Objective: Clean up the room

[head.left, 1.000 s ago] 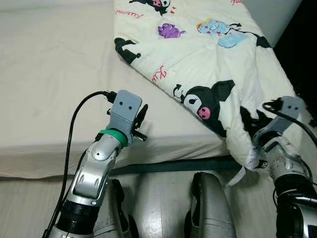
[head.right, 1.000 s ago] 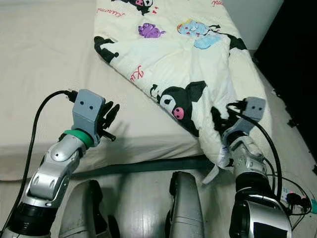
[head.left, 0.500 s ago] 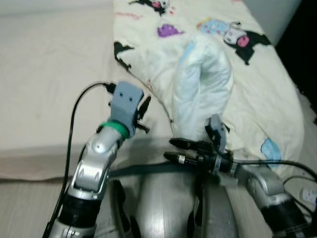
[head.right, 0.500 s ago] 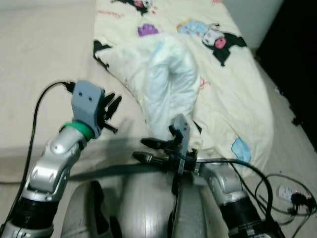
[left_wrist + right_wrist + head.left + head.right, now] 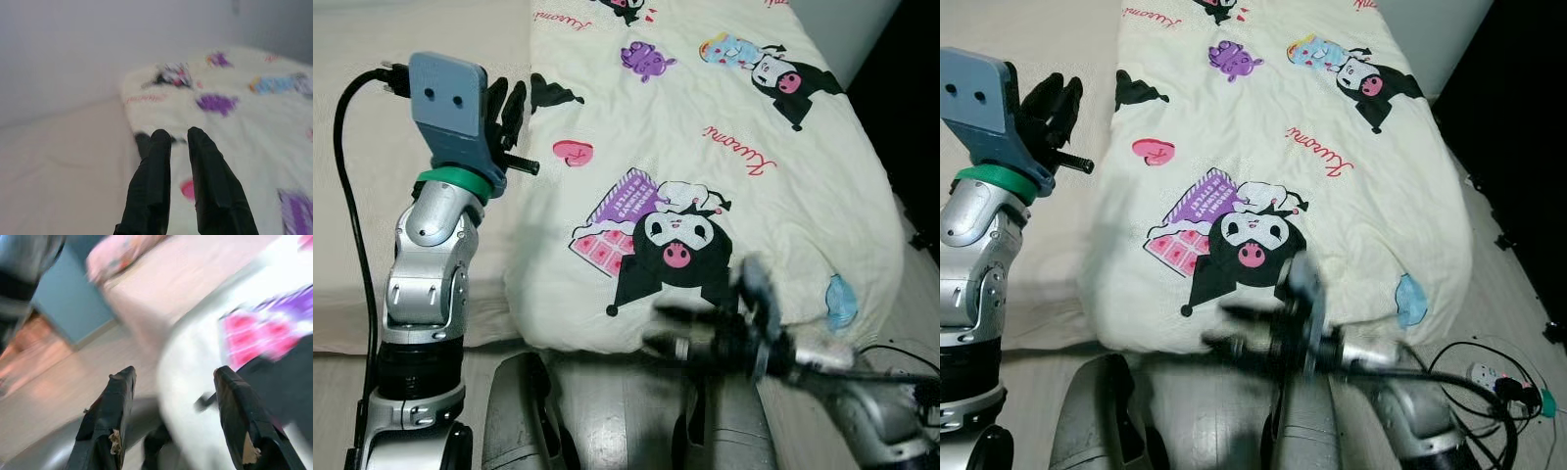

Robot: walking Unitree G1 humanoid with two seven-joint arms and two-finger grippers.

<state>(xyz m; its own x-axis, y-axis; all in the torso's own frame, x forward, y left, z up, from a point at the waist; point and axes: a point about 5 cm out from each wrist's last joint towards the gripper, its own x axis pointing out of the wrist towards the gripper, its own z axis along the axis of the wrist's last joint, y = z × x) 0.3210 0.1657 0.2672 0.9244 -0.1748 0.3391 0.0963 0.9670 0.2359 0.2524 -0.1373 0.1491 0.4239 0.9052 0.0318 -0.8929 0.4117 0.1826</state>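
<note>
Blanket (image 5: 705, 147) with cartoon prints covers your bed's (image 5: 382, 127) right side, its edge draping over the front; your left gripper (image 5: 514, 103) hovers raised, fingers nearly together, while your blurred right gripper (image 5: 680, 328) is spread wide over the edge

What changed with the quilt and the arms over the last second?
The right gripper, which had held the quilt at its corner, swung it leftward and let go; it now lies spread flat over the bed. The left gripper rose, holding nothing throughout.
</note>
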